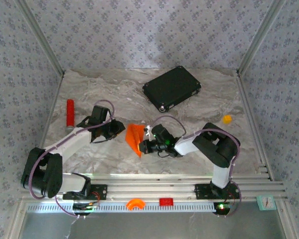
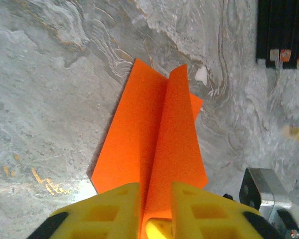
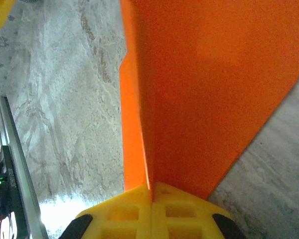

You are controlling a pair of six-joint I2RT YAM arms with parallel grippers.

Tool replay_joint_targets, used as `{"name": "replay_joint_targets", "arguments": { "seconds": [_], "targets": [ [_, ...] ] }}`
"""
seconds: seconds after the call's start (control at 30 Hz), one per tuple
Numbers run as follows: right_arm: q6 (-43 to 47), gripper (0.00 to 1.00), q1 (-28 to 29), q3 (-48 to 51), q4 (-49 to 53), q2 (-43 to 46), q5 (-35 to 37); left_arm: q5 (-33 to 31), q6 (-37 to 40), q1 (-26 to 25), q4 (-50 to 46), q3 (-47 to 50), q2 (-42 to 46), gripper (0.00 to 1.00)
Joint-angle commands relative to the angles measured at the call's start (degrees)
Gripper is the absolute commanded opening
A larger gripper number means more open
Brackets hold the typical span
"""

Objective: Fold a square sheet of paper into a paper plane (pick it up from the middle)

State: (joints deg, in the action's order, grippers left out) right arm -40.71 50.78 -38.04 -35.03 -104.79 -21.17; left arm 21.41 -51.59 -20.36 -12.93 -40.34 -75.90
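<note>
1. Where the two arms meet near the middle of the tabletop (image 1: 109, 89) in the top view, the orange paper plane (image 1: 134, 138) stands half-folded between the left pincer (image 1: 123, 128) and the right pincer (image 1: 143, 145). A black case (image 1: 172, 88) lies farther back, a red cylinder (image 1: 70, 112) sits at the left, and a small yellow lump (image 1: 226, 119) sits at the right, all well apart from the paper
2. In the left wrist view, the paper's raised centre crease runs down between the yellow fingers (image 2: 112, 209), which stand slightly apart. Whether they press the paper cannot be told. Its flat wing lies on the marbled surface
3. In the right wrist view, the fingers (image 3: 114, 214) meet at a tight seam, clamped on the paper's edge, and the sheet rises from them above the tabletop
</note>
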Motion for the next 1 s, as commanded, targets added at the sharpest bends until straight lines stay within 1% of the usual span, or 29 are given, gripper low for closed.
{"name": "replay_joint_targets", "arguments": {
  "seconds": [0.0,0.17,0.37,0.5,0.6,0.83,0.97],
  "targets": [
    [-1.44,0.0,1.32,3.11,-0.36,-0.51,1.95,2.2,0.33,-0.84,1.72,-0.46,-1.94,0.17],
    [-1.19,0.0,2.12,4.64,-2.69,0.03,3.92,3.76,0.85,-2.79,2.93,-1.98,-7.25,0.09],
    [-1.22,0.0,2.27,4.38,-1.46,0.28,4.45,4.89,0.95,-3.59,3.98,-3.06,-14.84,0.04],
    [-0.72,0.0,2.39,4.03,0.47,1.36,5.21,3.8,0.2,-3.81,4.44,-2.15,-17.52,0.0],
    [-0.16,0.0,2.67,3.76,1.94,2.26,5.67,1.74,-1.63,-3.76,5.39,0.59,-16.35,0.0],
    [-0.01,0.0,3.09,2.54,3.17,2.71,4.84,-3.48,-5.59,-3.95,6.36,6.49,-9.24,0.0],
    [0.64,0.0,3.18,0.77,5.08,2.09,3.65,-4.34,-6.65,-4.01,6.44,7.72,-6.97,0.0]
  ]
}}
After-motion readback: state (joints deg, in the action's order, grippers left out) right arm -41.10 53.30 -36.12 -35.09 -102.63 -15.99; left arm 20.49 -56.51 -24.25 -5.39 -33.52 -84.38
